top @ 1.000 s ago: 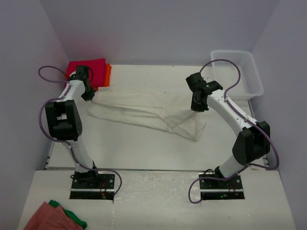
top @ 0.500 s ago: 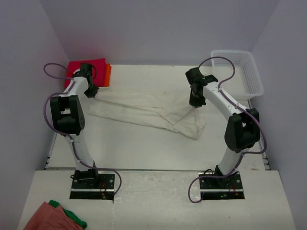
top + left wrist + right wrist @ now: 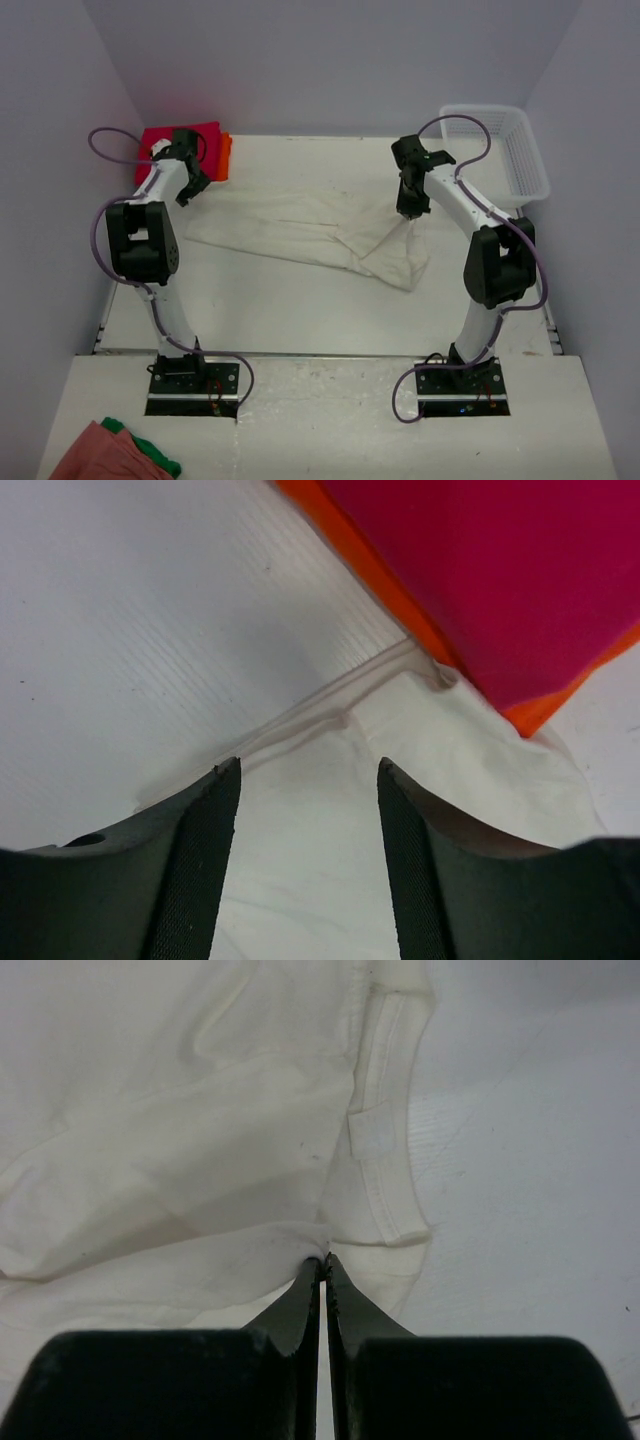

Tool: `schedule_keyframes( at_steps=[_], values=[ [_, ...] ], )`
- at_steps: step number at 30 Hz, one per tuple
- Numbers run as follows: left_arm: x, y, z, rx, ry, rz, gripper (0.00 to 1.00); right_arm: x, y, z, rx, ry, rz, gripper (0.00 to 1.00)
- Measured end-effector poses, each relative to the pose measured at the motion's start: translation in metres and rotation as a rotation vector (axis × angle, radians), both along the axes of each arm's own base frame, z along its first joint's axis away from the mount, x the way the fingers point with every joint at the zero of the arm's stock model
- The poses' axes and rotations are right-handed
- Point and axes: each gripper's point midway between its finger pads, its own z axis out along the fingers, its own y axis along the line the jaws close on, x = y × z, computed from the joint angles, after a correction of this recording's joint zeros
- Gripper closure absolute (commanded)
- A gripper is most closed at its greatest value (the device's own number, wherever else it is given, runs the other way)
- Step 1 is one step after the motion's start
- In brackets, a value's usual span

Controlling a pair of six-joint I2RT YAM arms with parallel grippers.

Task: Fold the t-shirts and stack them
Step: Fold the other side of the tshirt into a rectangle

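The cream-white t-shirt point(image 3: 300, 235) lies spread and wrinkled across the middle of the table. Its left corner point(image 3: 470, 750) touches the folded magenta-red t-shirt point(image 3: 180, 145), which lies on the orange t-shirt point(image 3: 226, 155) at the back left. My left gripper point(image 3: 190, 183) hovers over that corner, open; between its fingers point(image 3: 205, 860) there is only the white cloth lying below. My right gripper point(image 3: 408, 207) is shut on a pinched fold of the white shirt point(image 3: 200, 1160) near the collar point(image 3: 385, 1120), at the shirt's right end.
A white mesh basket point(image 3: 520, 150) stands at the back right corner. Salmon-pink and green cloths point(image 3: 110, 455) lie on the near ledge at bottom left. The grey walls close in on the left, back and right.
The left gripper has opened and let go of the white shirt's left corner. Both arms shifted slightly toward the back; the right one still holds its fold.
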Motion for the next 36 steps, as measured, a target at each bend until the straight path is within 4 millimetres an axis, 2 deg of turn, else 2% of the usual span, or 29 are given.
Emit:
schedule_keyframes(
  at_steps=[3, 6, 9, 13, 17, 21, 29, 36],
  values=[
    [0.000, -0.011, 0.024, 0.047, -0.045, -0.011, 0.39, 0.001, -0.002, -0.001, 0.001, 0.001, -0.003, 1.00],
    [0.003, -0.031, 0.053, 0.085, -0.106, -0.045, 0.40, 0.004, -0.001, -0.003, 0.005, 0.004, 0.001, 1.00],
    [0.005, -0.054, 0.068, 0.098, -0.143, -0.090, 0.41, 0.006, 0.002, -0.006, 0.017, 0.009, 0.006, 1.00],
    [0.005, -0.075, 0.065, 0.091, -0.140, -0.138, 0.42, 0.010, 0.002, -0.011, 0.019, 0.016, 0.006, 1.00],
    [0.002, -0.084, 0.054, 0.088, -0.122, -0.158, 0.43, 0.020, 0.003, -0.014, 0.026, 0.013, 0.000, 1.00],
    [0.001, -0.086, 0.048, 0.087, -0.110, -0.168, 0.43, 0.037, 0.002, -0.023, 0.033, 0.019, -0.014, 1.00],
    [0.005, -0.087, 0.049, 0.088, -0.125, -0.175, 0.43, 0.067, -0.004, -0.051, 0.035, 0.049, -0.040, 1.00],
    [0.007, -0.089, 0.049, 0.083, -0.133, -0.179, 0.44, 0.089, -0.003, -0.047, 0.037, 0.020, -0.034, 1.00]
  ],
)
